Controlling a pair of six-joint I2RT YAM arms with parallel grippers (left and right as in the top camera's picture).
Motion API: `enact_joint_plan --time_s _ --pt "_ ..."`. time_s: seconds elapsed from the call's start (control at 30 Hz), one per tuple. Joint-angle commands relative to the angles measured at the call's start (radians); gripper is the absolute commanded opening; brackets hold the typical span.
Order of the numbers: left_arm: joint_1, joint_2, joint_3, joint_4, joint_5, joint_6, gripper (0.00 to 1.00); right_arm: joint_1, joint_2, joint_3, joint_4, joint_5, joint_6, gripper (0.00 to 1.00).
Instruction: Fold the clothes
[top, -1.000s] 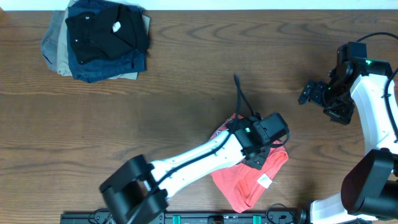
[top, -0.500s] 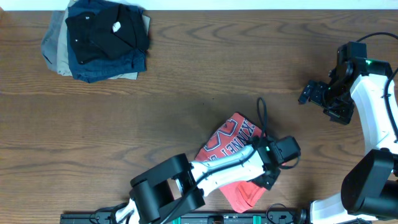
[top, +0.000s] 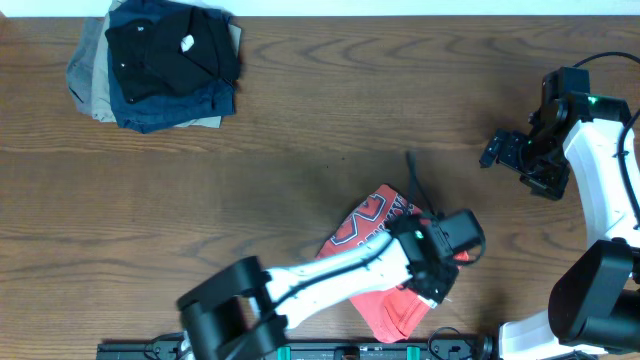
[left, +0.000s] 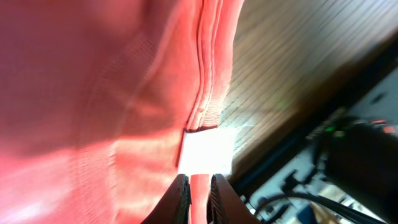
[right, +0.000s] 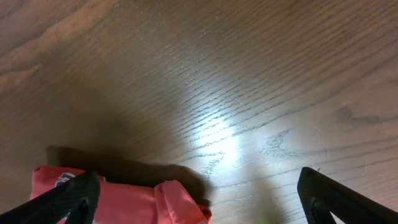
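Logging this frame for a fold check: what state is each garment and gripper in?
T-shirt: bunched, partly folded over, lettering showing, lying on the table.
Left gripper: nearly shut, empty, above the T-shirt by the white label.
Right gripper: open, empty, clear of the cloth.
Garment stack: folded, piled at the far corner.

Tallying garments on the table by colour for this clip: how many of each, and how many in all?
coral-red T-shirt: 1
black garment: 1
navy garment: 1
tan garment: 1
Total: 4 (the last three are stacked in one pile, counted by the layers that show)
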Motion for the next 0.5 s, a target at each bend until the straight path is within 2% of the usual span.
enact_joint_plan --time_s 0.0,0.03,0.17,0.3,0.4,0.47 --pt "0.062 -0.055 0.005 -0.013 -0.003 0.003 0.16 -0.003 0.005 0.013 -0.002 -0.004 -0.012 0.99" --pt "0.083 -0.058 0.005 -0.025 -0.022 0.003 0.17 -0.003 0.005 0.013 -0.003 -0.004 -0.012 0.99" --pt "0.187 -0.058 0.004 -0.100 -0.122 0.019 0.55 -0.003 0.005 0.013 -0.003 -0.003 -0.012 0.99" --pt "0.320 -0.058 0.004 -0.155 -0.122 0.127 0.85 -0.003 0.005 0.013 -0.003 -0.004 -0.012 0.99" --pt "0.435 -0.058 0.004 -0.176 -0.118 0.218 0.97 -0.003 0.005 0.013 -0.003 -0.004 -0.012 0.99" --pt "0.510 -0.058 0.004 -0.176 -0.077 0.271 0.98 -0.003 0.005 0.013 -0.003 -0.004 -0.012 0.99"
